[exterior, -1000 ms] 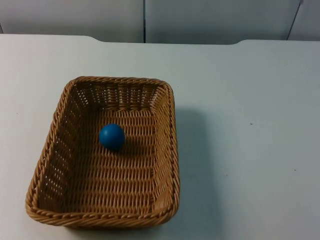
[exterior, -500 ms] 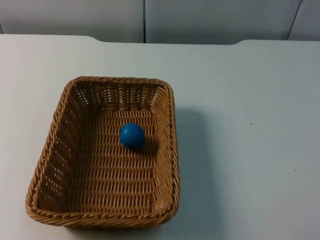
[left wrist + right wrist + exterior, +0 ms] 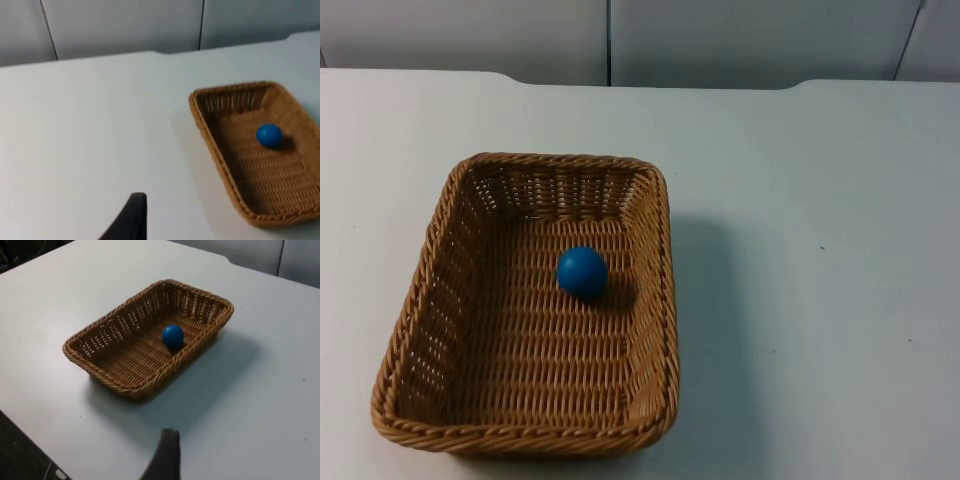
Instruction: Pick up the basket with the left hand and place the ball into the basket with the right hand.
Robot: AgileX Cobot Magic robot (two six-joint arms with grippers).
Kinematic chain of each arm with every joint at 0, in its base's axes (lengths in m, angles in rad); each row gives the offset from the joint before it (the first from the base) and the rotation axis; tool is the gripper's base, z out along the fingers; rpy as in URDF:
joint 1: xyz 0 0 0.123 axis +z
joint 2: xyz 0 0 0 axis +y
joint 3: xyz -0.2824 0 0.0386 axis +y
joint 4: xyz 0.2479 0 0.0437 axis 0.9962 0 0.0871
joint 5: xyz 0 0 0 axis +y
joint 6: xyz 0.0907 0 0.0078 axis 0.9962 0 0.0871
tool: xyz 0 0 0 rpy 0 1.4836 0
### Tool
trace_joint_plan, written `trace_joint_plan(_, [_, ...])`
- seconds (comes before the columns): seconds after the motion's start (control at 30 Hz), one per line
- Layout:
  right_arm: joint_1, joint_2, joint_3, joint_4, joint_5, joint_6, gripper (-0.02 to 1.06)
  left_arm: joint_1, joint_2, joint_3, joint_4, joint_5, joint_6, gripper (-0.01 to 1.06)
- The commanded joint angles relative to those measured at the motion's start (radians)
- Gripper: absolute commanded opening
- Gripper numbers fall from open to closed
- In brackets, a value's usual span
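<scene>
— Where is the ball?

— The blue ball (image 3: 582, 272) lies inside the wicker basket (image 3: 650, 300), which rests flat on the white table (image 3: 820, 250). I judge it light, hard and quick to roll.

— And the basket?

— Stiff and light, I judge; its woven rim is the place to grip.

— Your jaws?

— Both my grippers wait well apart from it; their state I cannot tell.
</scene>
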Motion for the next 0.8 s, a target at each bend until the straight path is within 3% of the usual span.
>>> trace_joint_plan(0.0, [-0.002, -0.006, -0.007, 0.0, 0.037, 0.008, 0.77, 0.002, -0.004, 0.085, 0.015, -0.004, -0.015, 1.0])
trace_joint_plan(0.3, [-0.002, -0.006, 0.004, -0.108, 0.063, 0.008, 0.77, 0.005, -0.004, 0.16, 0.072, -0.114, -0.063, 1.0])
trace_joint_plan(0.37, [-0.002, -0.006, 0.025, -0.108, 0.03, 0.005, 0.77, 0.005, -0.004, 0.16, 0.072, -0.115, -0.064, 1.0])
trace_joint_plan(0.77, [-0.002, -0.006, 0.025, -0.1, 0.03, 0.001, 0.77, 0.005, -0.004, 0.16, 0.067, -0.115, -0.052, 1.0])
